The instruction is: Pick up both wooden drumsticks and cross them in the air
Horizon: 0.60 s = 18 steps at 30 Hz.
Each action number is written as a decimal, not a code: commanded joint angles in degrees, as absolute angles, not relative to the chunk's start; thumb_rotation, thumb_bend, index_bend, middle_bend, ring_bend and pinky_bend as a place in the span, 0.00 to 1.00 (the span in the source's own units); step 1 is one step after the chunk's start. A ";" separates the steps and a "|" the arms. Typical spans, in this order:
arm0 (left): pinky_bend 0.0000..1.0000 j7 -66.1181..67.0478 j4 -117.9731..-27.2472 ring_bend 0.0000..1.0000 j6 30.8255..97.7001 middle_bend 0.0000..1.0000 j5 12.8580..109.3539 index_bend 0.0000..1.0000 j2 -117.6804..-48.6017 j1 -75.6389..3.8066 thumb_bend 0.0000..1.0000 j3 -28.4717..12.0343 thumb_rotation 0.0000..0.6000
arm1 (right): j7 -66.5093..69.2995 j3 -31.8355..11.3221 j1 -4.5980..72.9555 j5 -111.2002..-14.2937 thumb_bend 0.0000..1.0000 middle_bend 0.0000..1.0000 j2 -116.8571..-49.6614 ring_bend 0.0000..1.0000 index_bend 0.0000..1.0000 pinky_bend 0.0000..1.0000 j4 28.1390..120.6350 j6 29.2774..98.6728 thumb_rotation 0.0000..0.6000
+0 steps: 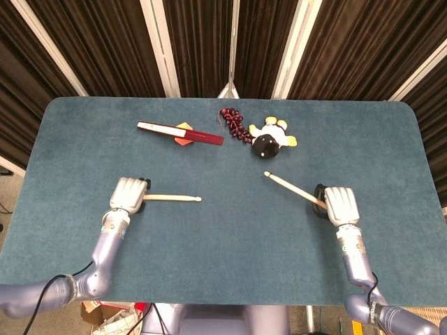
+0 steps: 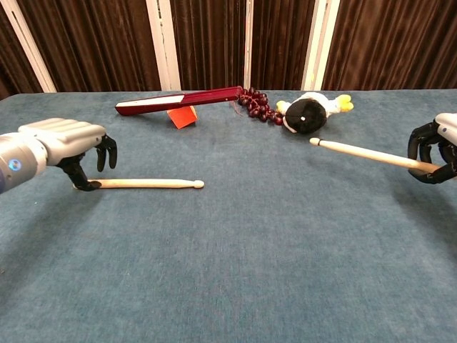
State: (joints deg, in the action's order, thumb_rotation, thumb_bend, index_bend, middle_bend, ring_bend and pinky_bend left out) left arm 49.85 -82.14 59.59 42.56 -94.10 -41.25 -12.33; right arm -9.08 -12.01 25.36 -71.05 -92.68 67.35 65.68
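Lighting: even, fairly bright, from overhead; no glare on the matte blue table (image 1: 223, 237). Shadows: soft and faint, a thin one under the drumstick (image 2: 146, 184) beside the left hand (image 2: 64, 143), a dim patch on the cloth below the right hand (image 2: 434, 151). Focus: both views sharp; slight softness on the left hand at the frame edge in the chest view. Dark curtains (image 1: 202, 42) beyond both hands lose detail. Distortion: mild bowing of table edges in the head view.
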 commanded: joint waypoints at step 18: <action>0.94 45.27 -73.26 0.83 58.34 0.70 43.55 0.61 -100.62 -43.23 0.55 -10.29 1.00 | -8.80 -12.08 25.48 -70.67 0.50 0.68 -92.80 0.77 0.79 0.75 66.68 65.79 1.00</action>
